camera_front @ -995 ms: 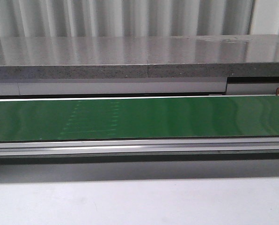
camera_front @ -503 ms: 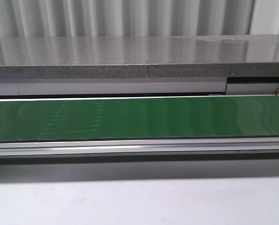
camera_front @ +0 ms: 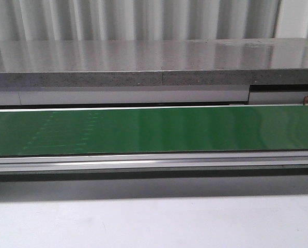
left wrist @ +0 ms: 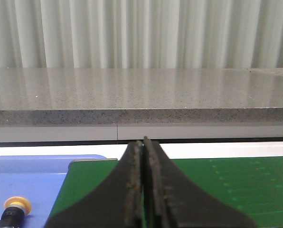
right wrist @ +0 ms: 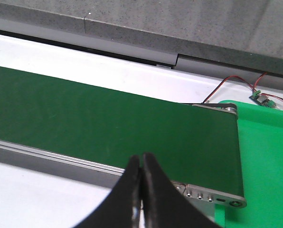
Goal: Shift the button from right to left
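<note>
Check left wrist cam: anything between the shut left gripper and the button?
Left wrist view: only bare blue tray and the green belt's edge lie between left gripper and button.

Legible text, labels, brands, numbers, signs: none in any view. Belt [camera_front: 195,129]: faint rows of pale marks, not readable as characters. Circuit board [right wrist: 261,97]: too small to show any print. Button [left wrist: 14,207]: no marking visible.

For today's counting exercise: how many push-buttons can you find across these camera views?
1. The button lies on the blue tray beside the conveyor belt end, seen only in the left wrist view; others may be hidden out of frame.
</note>
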Available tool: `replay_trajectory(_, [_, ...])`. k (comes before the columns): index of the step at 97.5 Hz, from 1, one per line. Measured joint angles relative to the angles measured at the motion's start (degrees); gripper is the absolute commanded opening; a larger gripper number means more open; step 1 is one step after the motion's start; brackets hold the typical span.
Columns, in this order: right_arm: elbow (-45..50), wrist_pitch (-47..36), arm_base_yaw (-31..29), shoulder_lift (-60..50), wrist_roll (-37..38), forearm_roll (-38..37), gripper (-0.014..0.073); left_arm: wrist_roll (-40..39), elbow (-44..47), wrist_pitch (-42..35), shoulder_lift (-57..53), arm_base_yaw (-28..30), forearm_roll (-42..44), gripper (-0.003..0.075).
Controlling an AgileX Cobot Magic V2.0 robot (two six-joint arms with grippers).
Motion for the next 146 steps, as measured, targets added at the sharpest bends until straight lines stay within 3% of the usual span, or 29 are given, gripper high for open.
replay_trajectory(73, [2.5, -1.5, 0.2, -3.2, 0.7, -0.6, -0.0068, -0.1, 0.0, 0.0, 0.0, 0.0, 0.0, -0.0020])
replay_trajectory(111, [18.9, -15.4, 5.0, -18.3, 21.6, -14.3, -0.0068, -0.1, 0.0, 0.0, 0.0, 0.0, 0.0, -0.0020])
replay_trajectory(146, [30.3, -25.0, 6.0, -24.6, 23.8, -15.4, -0.0068, -0.1, 0.0, 0.0, 0.0, 0.0, 0.0, -0.0020])
